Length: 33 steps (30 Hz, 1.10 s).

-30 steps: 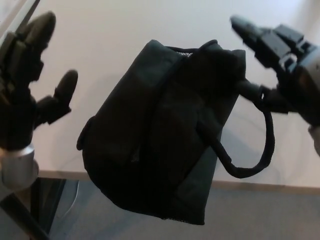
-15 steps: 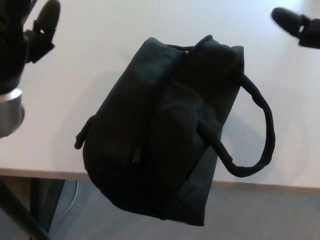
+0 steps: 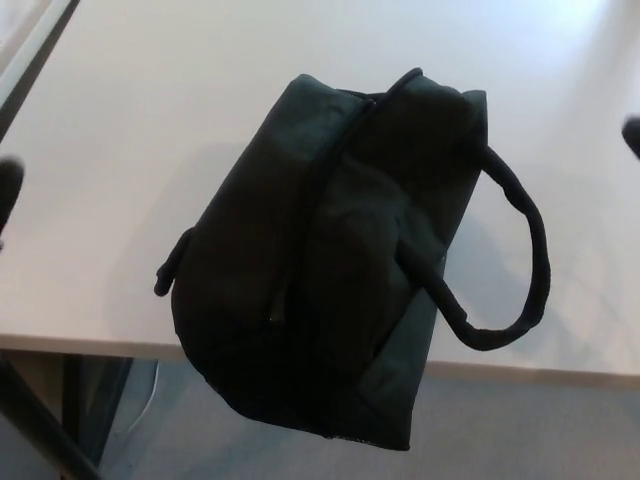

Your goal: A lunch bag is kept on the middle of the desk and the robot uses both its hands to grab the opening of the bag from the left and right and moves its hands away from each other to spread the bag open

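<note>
Lunch bag [image 3: 330, 270]: a dark soft bag that lies on the white desk [image 3: 180, 110], its near end hanging over the desk's front edge.
Opening: a long seam runs along the top of the bag; it looks only slightly parted, and I cannot see inside.
Handle [image 3: 525, 260]: a loop that rests on the desk just to the right of the bag.
Left hand [image 3: 8, 190]: only a dark blurred tip at the picture's left edge, well apart from the bag; I cannot tell how its fingers stand.
Right hand [image 3: 632, 135]: only a dark tip at the right edge, well apart from the bag; its fingers cannot be judged.
Progress: neither hand holds the opening. If the bag counts as spread, nothing is left; otherwise both grasps and the pull apart are left.
</note>
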{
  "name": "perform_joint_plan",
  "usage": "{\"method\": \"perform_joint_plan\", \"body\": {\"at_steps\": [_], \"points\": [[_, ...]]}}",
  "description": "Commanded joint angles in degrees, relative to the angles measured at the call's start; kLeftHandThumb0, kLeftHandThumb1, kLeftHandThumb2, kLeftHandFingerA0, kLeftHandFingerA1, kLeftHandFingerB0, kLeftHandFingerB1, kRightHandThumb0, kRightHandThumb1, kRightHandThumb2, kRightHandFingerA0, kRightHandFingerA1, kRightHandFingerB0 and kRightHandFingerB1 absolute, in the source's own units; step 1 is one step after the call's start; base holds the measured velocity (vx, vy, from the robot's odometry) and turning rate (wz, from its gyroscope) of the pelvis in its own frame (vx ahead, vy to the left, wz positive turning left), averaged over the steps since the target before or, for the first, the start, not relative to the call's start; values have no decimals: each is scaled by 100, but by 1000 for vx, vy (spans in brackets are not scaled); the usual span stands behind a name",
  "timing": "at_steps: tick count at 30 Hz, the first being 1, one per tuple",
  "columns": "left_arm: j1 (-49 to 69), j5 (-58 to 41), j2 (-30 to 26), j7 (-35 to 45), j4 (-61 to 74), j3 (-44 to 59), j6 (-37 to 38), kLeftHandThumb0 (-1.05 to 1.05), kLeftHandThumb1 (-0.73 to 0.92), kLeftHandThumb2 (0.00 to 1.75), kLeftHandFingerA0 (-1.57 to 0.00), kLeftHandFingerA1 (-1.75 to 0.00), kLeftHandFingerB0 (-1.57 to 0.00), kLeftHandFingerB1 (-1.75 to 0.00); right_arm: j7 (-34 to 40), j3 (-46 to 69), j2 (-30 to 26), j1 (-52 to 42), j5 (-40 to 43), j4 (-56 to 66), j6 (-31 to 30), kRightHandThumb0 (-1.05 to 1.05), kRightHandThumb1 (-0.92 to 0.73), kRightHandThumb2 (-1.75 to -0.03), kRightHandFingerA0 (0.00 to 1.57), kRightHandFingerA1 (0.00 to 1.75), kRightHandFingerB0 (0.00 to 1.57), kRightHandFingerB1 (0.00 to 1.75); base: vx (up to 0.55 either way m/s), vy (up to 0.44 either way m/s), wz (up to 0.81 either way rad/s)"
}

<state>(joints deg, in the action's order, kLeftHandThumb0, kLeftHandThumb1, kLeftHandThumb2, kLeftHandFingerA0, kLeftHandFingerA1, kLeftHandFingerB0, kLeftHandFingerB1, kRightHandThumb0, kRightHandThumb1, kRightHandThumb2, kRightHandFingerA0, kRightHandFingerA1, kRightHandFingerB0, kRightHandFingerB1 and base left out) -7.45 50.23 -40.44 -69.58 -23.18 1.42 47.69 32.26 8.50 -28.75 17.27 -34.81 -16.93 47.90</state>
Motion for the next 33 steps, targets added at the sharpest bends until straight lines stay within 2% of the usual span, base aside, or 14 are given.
{"method": "perform_joint_plan", "body": {"at_steps": [1, 4, 6, 13, 17, 18, 19, 20, 21, 28, 29, 30, 31, 33], "points": [[2431, -1262, -155, 167, -17, 746, 1273, -4, 59, 61, -27, -37, -10, -27, 1420, 1063, 528, -2305, -132, -61, 1547, -41, -68, -62, 46, 37, 25, 30, 0, 0, 0], [3293, -1602, 169, 220, -174, 711, 1574, 2, 60, 64, -19, -39, -10, -27, 2038, 999, 675, -3287, -760, -502, 1412, -40, -71, -64, 46, 37, 27, 31, 0, 0, 0], [3613, -1862, 465, 282, -285, 515, 1747, -2, 66, 62, -18, -37, -11, -26, 2065, 651, 729, -3539, -836, -1013, 1678, -39, -67, -62, 30, 32, 23, 29, 0, 0, 0], [4096, -2215, 1122, 724, -330, 73, 1691, -10, 69, 62, -29, -37, -11, -21, 3364, -439, 680, -3433, -1951, -1945, 1267, -42, -68, -62, 25, 30, 17, 27, 0, 0, 0], [4302, -2413, 1546, 1121, -470, -400, 1675, -18, 73, 62, -30, -36, -11, -26, 2795, -1029, 985, -3466, -1734, -2491, 1137, -48, -70, -63, 28, 31, 17, 28, 0, 0, 0], [4314, -2571, 1589, 1308, -496, -534, 1704, -14, 72, 61, -30, -35, -14, -27, 2952, -1296, 964, -3380, -1940, -2648, 897, -58, -59, -86, 21, 43, 11, 39, 0, 0, 0], [4320, -2635, 1611, 1387, -492, -567, 1701, -14, 72, 61, -30, -35, -14, -27, 3045, -1417, 944, -3331, -2016, -2716, 790, -58, -59, -86, 21, 43, 11, 39, 0, 0, 0], [4330, -2693, 1618, 1506, -510, -603, 1650, -11, 49, 93, -24, -53, -8, -46, 3081, -1561, 937, -3282, -2089, -2803, 660, -54, -68, -61, 39, 33, 28, 30, 0, 0, 0], [4291, -2858, 1598, 1754, -585, -689, 1584, -22, 73, 62, -29, -35, -15, -27, 3029, -1715, 909, -3191, -2101, -2906, 610, -60, -59, -84, 26, 43, 16, 40, 0, 0, 0], [3882, -3870, 1451, 2908, -710, -1026, 1279, -23, 74, 62, -33, -39, -17, -29, 2254, -2219, 1086, -2552, -1657, -3485, 722, -58, -59, -86, 28, 46, 12, 40, 0, 0, 0], [3867, -3953, 1453, 3008, -638, -1077, 1249, -22, 73, 62, -33, -39, -16, -29, 1953, -2247, 1143, -2450, -1459, -3611, 871, -49, -75, -63, 41, 34, 19, 27, 0, 0, 0], [3862, -4008, 1455, 3074, -602, -1096, 1232, -22, 73, 62, -33, -39, -16, -29, 1838, -2274, 1164, -2396, -1372, -3680, 939, -49, -75, -63, 41, 34, 19, 27, 0, 0, 0], [3782, -4188, 1402, 3315, -606, -1241, 1266, -21, 74, 62, -30, -39, -16, -27, 1264, -2333, 1275, -2211, -1141, -3887, 926, -54, -60, -83, 35, 46, 11, 38, 0, 0, 0], [3553, -4319, 1410, 3534, -774, -1278, 1266, -23, 73, 62, -32, -40, -18, -28, 706, -2344, 1410, -2014, -850, -4050, 857, -54, -59, -83, 35, 46, 11, 38, 0, 0, 0]]}}
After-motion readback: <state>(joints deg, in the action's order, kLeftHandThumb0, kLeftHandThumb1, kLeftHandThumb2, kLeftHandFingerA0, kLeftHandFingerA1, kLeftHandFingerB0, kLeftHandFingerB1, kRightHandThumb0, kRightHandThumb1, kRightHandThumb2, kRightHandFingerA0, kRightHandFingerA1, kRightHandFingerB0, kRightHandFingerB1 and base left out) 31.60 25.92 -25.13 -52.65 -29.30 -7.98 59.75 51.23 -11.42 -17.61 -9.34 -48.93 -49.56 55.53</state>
